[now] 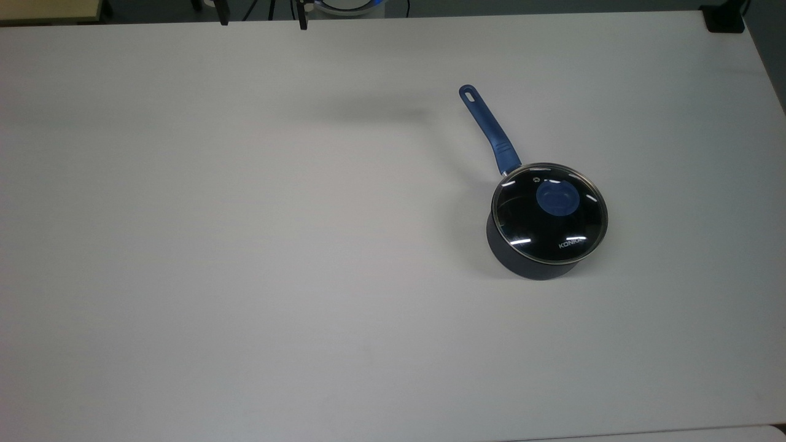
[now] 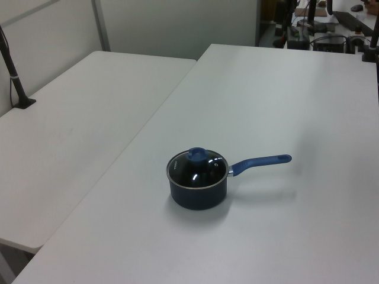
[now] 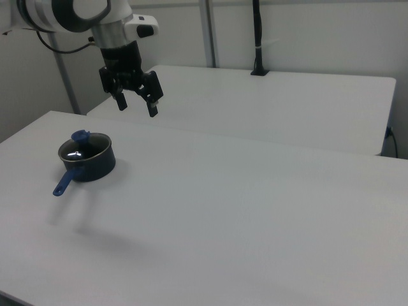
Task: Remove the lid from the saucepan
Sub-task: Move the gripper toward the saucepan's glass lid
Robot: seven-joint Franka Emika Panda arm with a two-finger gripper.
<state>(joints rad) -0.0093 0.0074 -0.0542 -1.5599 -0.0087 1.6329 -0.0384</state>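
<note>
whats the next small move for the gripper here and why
Probably bring the open gripper across and down over the blue knob. The lid sits closed on the saucepan, and in the right view the gripper hangs well above it, off to the right view's right, holding nothing.

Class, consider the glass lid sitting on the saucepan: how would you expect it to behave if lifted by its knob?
The lid looks rigid glass, so probably stiff but breakable if dropped. Its round blue knob may be smooth, so it could slip between fingers. Held at centre, it would likely hang level.
</note>
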